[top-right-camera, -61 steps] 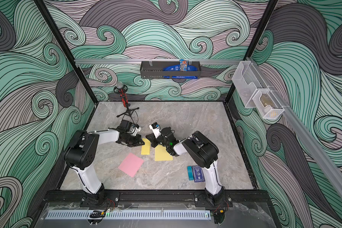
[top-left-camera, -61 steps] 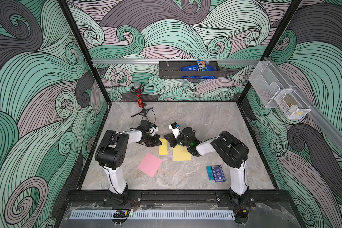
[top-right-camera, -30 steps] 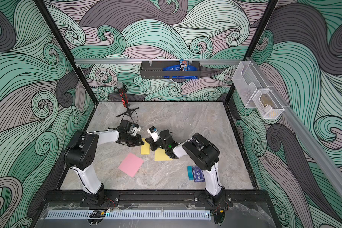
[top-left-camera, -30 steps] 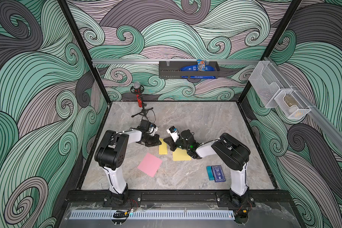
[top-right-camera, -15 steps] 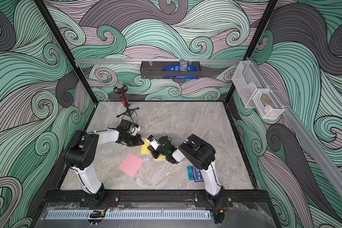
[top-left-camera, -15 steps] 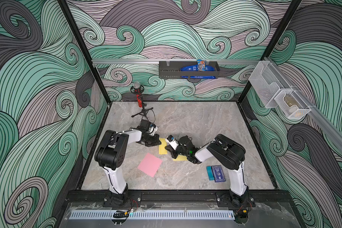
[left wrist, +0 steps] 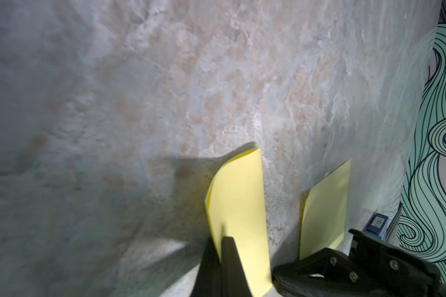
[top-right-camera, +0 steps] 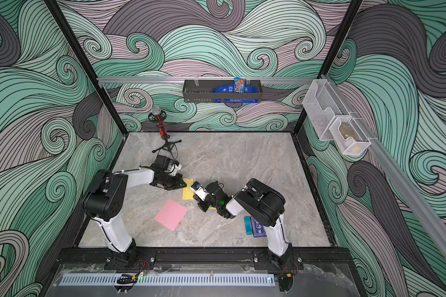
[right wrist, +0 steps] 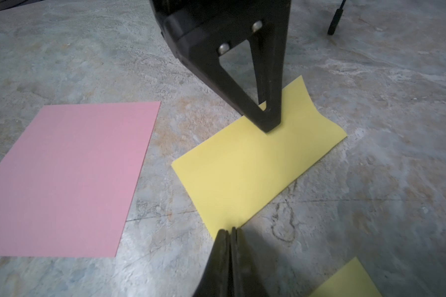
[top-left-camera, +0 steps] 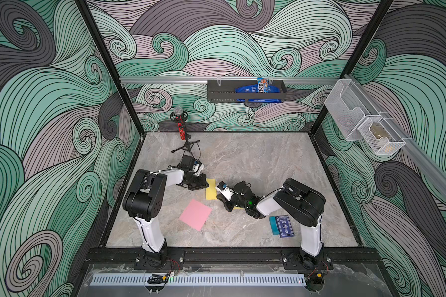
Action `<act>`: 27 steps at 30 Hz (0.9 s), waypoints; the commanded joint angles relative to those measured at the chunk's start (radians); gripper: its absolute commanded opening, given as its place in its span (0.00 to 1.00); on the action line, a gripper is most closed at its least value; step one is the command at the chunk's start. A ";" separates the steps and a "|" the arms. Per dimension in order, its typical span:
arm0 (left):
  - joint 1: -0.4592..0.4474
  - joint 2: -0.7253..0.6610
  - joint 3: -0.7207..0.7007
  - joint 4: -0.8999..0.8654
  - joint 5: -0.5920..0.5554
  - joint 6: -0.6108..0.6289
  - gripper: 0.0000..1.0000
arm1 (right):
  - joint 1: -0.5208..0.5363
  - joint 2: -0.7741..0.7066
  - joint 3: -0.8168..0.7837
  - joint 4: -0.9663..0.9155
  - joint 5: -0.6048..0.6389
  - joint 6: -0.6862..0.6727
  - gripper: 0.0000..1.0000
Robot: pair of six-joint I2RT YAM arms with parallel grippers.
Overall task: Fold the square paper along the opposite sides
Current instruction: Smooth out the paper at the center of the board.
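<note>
right wrist: closed left claw [right wrist: 268, 126] presses folded yellow paper [right wrist: 242, 167]; right claw [right wrist: 229, 236] closed at edge.

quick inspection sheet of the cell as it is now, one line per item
surface: marble table, scuffed
job's things: folded yellow paper between the grippers, far end curled up; second yellow paper beside it; pink paper unfolded
clutter: card box near the right arm
grippers: left gripper shut, tip pressing the folded paper; right gripper shut at its edge
cables: mic cable trailing by the left arm
surroundings: mic on tripod, rack with snack packs, wall bins
</note>
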 commanded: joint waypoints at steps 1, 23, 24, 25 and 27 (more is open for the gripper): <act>0.012 0.018 -0.008 -0.071 -0.118 -0.003 0.00 | 0.022 -0.003 -0.038 -0.151 0.040 -0.028 0.09; 0.004 0.020 -0.025 -0.088 -0.150 -0.018 0.00 | -0.014 0.085 0.175 -0.088 -0.056 -0.050 0.04; 0.004 0.021 -0.023 -0.088 -0.148 -0.018 0.00 | -0.016 0.096 0.170 -0.093 -0.053 -0.052 0.04; 0.004 0.023 -0.022 -0.088 -0.147 -0.021 0.00 | -0.016 0.103 0.161 -0.091 -0.053 -0.053 0.04; 0.004 0.020 -0.022 -0.089 -0.145 -0.020 0.00 | -0.016 0.113 0.136 -0.083 -0.046 -0.056 0.04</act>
